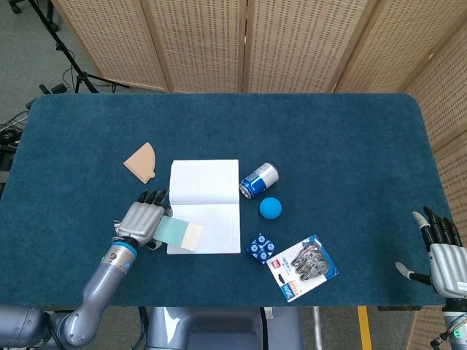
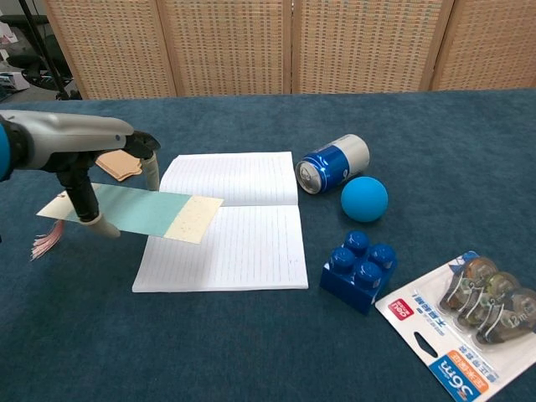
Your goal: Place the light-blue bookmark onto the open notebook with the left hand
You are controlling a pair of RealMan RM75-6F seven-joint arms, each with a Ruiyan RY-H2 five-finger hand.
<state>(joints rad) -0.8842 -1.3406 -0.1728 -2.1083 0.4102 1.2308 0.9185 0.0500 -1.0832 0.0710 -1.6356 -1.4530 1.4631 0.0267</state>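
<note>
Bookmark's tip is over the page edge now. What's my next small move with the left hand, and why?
Probably carry it a little further right before lowering: the left hand holds the light-blue bookmark with only its cream end over the open notebook, and its tasselled end hangs out past the left edge.
</note>
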